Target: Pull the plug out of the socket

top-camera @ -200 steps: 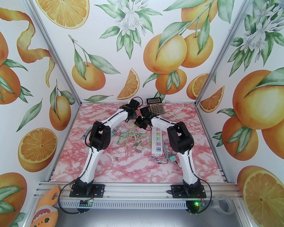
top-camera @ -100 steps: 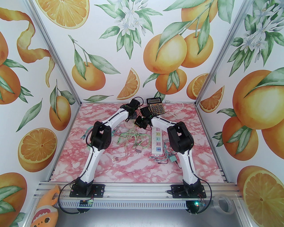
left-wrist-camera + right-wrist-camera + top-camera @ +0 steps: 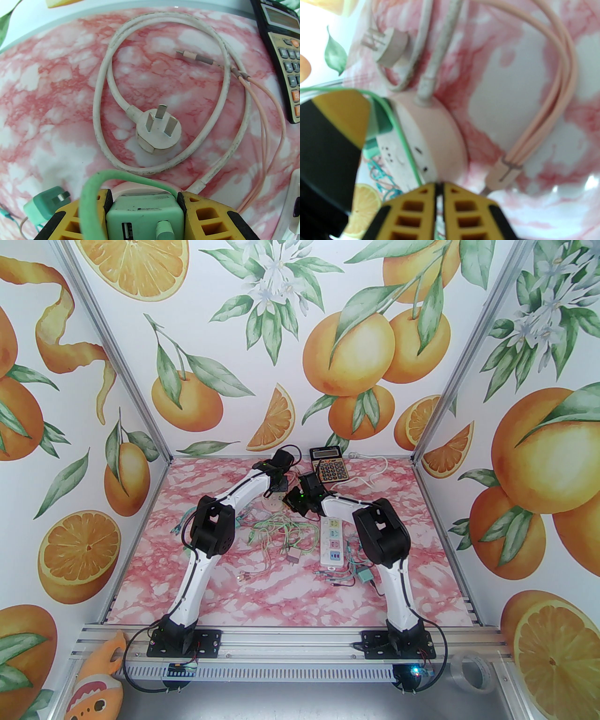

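**A:** From the bottom of the overhead frame upward, how do the arms stand?

**B:** Both bases sit at the lower edge. The left arm (image 3: pixel 202 533) rises to a black elbow at centre left, and its white forearm slants up and right. The right arm (image 3: pixel 380 535) mirrors it, leaning up and left. The wrists nearly meet mid-frame over the bench (image 3: pixel 211 587).

**A:** And the pincers?

**B:** The left pincer (image 3: pixel 145 196) is clamped on the mint-green plug (image 3: pixel 143 211), a yellow finger on each side. That plug sits on the round pink socket (image 3: pixel 438 138), just below and left of the overhead frame's centre. The right pincer (image 3: pixel 440 186) is clenched on nothing, tips at the socket's rim. I can't tell whether they touch it.

**A:** Further back?

**B:** A white three-pin plug (image 3: pixel 159 131) lies prongs up inside its cable loop. A calculator (image 3: pixel 330 464) rests at the bench's far edge.
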Controlling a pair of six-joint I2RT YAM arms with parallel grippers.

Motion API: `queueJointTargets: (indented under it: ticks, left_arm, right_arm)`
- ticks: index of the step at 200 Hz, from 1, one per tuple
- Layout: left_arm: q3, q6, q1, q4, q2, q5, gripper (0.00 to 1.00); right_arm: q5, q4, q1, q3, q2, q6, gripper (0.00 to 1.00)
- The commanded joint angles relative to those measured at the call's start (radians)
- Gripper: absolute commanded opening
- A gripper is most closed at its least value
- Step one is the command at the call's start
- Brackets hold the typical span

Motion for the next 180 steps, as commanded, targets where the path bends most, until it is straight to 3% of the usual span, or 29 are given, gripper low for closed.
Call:
queueJointTargets:
  ticks: [1, 54, 79, 109, 138, 180]
  left_arm:
    - [0.037, -0.001, -0.051, -0.080, 0.044, 0.060, 0.20]
    - [0.080, 0.051, -0.100, -0.119, 0.080, -0.022, 0.20]
    - [0.079, 0.007, -0.088, -0.124, 0.079, 0.022, 0.20]
    - [-0.036, -0.114, -0.008, -0.039, 0.006, 0.237, 0.19]
    - [-0.083, -0.149, 0.038, -0.002, -0.041, 0.298, 0.21]
    - [-0.073, -0.082, 0.010, -0.023, -0.022, 0.223, 0.21]
  right_arm:
    - [-0.056, -0.019, 0.043, -0.083, 0.118, 0.082, 0.12]
    - [-0.038, -0.194, 0.045, -0.007, 0.141, 0.013, 0.12]
    - [-0.020, -0.278, 0.046, 0.030, 0.144, -0.025, 0.12]
    - [0.005, -0.304, 0.046, 0.025, 0.130, -0.043, 0.12]
    - [0.016, -0.309, 0.043, 0.017, 0.122, -0.049, 0.12]
    - [0.020, -0.321, 0.045, 0.024, 0.124, -0.062, 0.12]
